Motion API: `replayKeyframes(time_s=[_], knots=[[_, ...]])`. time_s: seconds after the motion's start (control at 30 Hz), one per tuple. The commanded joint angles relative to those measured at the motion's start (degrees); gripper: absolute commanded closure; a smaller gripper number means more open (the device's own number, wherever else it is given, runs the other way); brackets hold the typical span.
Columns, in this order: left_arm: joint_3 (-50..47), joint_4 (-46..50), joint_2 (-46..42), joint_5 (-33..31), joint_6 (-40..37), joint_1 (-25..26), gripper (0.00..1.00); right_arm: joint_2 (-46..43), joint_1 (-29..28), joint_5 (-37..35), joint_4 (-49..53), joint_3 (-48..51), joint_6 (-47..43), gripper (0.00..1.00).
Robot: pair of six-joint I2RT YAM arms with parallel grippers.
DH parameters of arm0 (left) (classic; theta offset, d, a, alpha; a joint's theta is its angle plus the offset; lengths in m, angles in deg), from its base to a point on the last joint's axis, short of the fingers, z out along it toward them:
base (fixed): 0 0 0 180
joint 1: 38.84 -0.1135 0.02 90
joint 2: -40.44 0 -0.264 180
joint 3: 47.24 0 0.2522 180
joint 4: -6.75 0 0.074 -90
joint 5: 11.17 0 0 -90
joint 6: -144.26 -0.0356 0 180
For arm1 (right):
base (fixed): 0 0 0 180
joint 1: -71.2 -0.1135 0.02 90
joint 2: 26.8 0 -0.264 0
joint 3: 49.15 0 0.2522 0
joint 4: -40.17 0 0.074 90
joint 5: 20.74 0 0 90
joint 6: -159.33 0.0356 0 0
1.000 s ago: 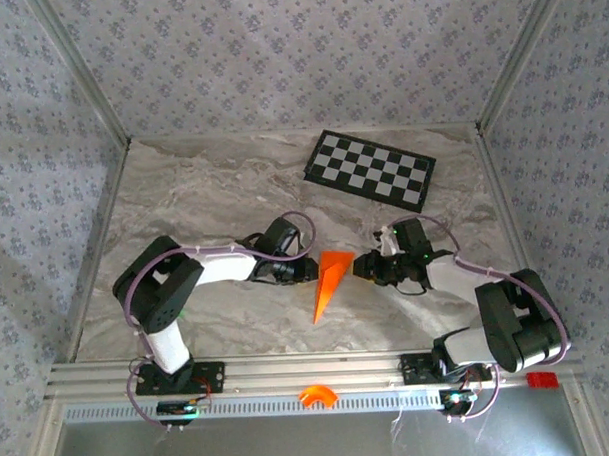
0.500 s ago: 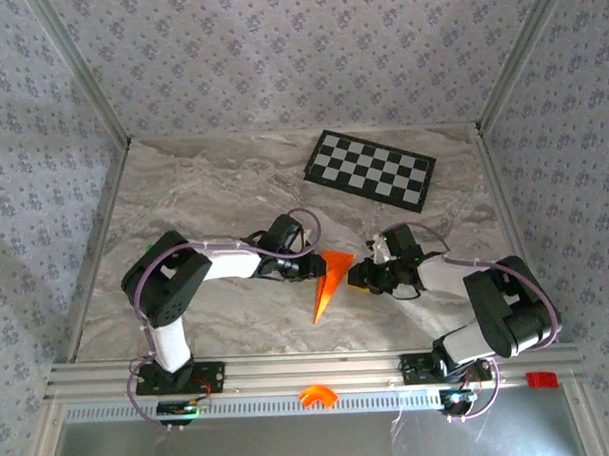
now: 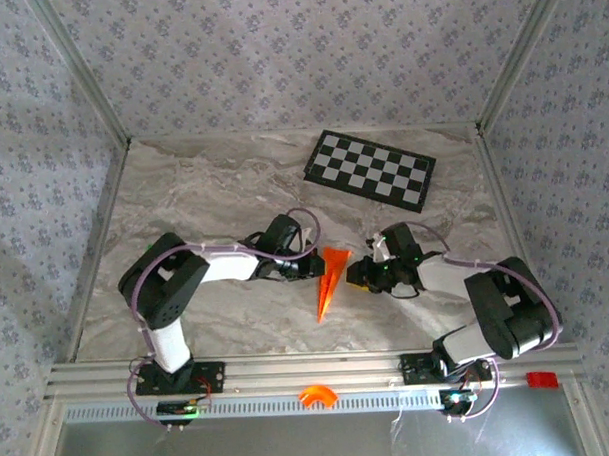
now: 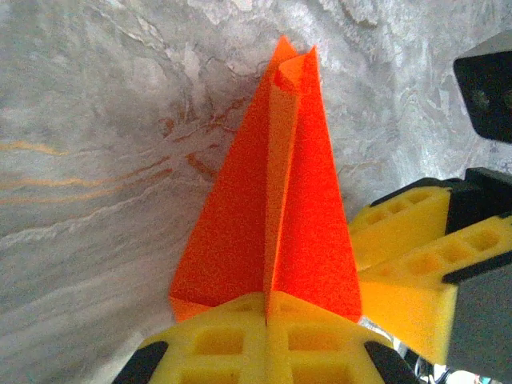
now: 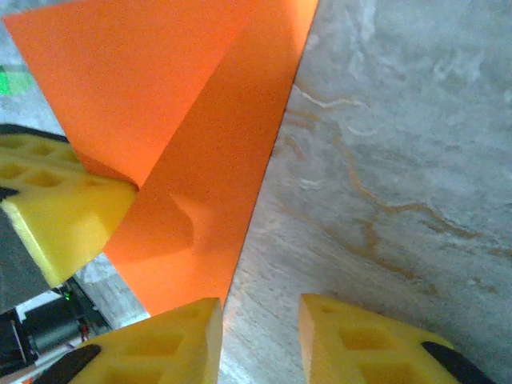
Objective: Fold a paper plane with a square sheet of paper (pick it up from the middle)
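Note:
The square sheet of paper is folded into a narrow, pointed, bright orange paper plane [image 3: 326,282] lying mid-table, tip toward the near edge. My left gripper [image 3: 311,266] is shut on the centre crease at its wide end. In the left wrist view the yellow pads [image 4: 216,340] meet on the upright crease of the plane [image 4: 232,216], with a wing spread to each side. My right gripper [image 3: 354,276] stands open just right of the plane. In the right wrist view its fingers [image 5: 260,328] straddle bare table beside the plane's edge [image 5: 192,136], holding nothing.
A black-and-white checkerboard [image 3: 370,168] lies at the back right. A small orange arch-shaped part [image 3: 316,395] sits on the front rail, and a red piece [image 3: 541,380] at the rail's right end. Frame posts and patterned walls enclose the marble table [image 3: 203,191].
My left gripper has shut on the paper's centre crease, and the paper has narrowed as its sides drew up. My right gripper has lowered a little.

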Motion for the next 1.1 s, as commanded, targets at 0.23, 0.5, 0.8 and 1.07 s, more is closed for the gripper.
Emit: replayKeyframes(time_s=[0.23, 0.5, 0.8, 1.07], knots=[[4.07, 17.72, -9.51, -23.45, -4.25, 5.13, 0.98, -7.17, -3.73, -2.75, -0.28, -3.11, 7.23, 0.55], [4.41, 18.48, -9.69, -26.76, -2.47, 7.14, 0.97, -3.36, -8.0, -7.17, -1.95, -5.43, 11.27, 0.51], [4.91, 19.05, -9.44, -26.91, -2.34, 7.48, 0.96, 2.21, -10.93, -6.4, -4.26, -8.32, 12.73, 0.5], [5.36, 19.36, -9.53, -26.82, -2.39, 7.76, 0.96, 7.47, -12.38, -7.82, -0.88, -11.32, 11.36, 0.52]])
